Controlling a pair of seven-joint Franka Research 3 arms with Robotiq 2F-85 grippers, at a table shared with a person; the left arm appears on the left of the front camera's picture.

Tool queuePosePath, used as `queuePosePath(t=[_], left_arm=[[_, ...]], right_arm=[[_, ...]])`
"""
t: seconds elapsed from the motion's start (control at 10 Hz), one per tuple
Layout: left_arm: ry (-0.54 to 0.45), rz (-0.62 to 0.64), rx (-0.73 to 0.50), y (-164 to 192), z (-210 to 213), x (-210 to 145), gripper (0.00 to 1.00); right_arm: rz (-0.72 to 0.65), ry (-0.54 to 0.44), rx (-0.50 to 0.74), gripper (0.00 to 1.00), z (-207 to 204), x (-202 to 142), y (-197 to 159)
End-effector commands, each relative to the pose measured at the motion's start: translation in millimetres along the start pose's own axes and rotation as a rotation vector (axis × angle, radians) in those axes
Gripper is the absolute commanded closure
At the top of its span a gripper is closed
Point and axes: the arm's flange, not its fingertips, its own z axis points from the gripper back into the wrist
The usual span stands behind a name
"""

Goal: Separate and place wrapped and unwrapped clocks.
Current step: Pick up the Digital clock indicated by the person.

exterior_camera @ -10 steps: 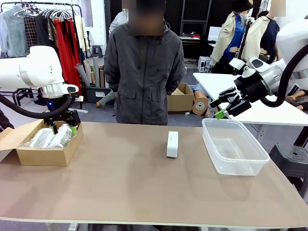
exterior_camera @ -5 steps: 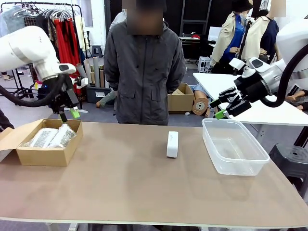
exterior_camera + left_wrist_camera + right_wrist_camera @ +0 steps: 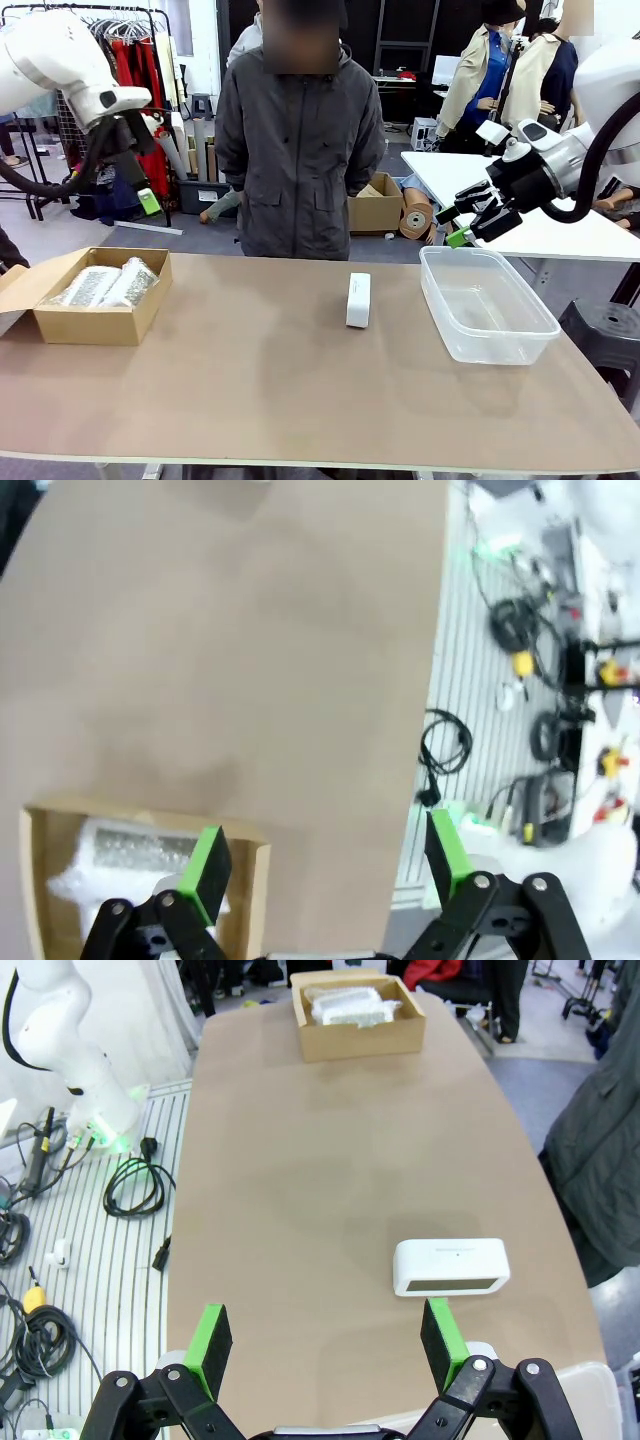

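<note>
Two wrapped clocks, lumpy bubble-wrap bundles point(image 3: 88, 285) point(image 3: 131, 280), lie side by side in the brown cardboard box point(image 3: 90, 325) at the table's left end. The unwrapped clock point(image 3: 358, 299), a smooth white block, stands mid-table. My left gripper point(image 3: 143, 198) hangs high above and behind the box, open and empty. In the left wrist view one bundle point(image 3: 130, 848) lies in the box far below the open left gripper point(image 3: 325, 865). My right gripper point(image 3: 460, 225) hovers open above the tub's far rim. The right wrist view has the bare clock point(image 3: 450, 1267) ahead of the open right gripper point(image 3: 325, 1345), and the box point(image 3: 358, 1040) far off.
A clear plastic tub point(image 3: 455, 330) sits empty on the table's right side. A person in a grey jacket point(image 3: 295, 150) stands at the far edge behind the bare clock. Cables lie on the floor point(image 3: 130, 1185) off the table's near side.
My left arm has risen from just over the cardboard box to high above it, with nothing in its fingers. The right arm and all the clocks have stayed put.
</note>
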Motion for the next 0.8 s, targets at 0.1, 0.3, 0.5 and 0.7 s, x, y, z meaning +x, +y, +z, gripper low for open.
queuePosePath(t=[0.1,0.3,0.5,0.7], left_arm=[[0.024,-0.3,-0.062,-34.7,17.5,-3.8,0.0],[0.094,-0.416,0.012,-59.3,17.8,3.0,0.0],[0.039,-0.301,-0.045,-38.3,17.5,5.6,0.0],[0.039,-0.301,-0.045,-38.3,17.5,5.6,0.0]], right_arm=[[0.004,-0.001,0.001,0.0,-0.2,0.3,1.3],[0.004,-0.001,0.001,0.0,-0.2,0.3,1.3],[0.004,-0.001,0.001,0.0,-0.2,0.3,1.3],[0.004,-0.001,0.001,0.0,-0.2,0.3,1.3]])
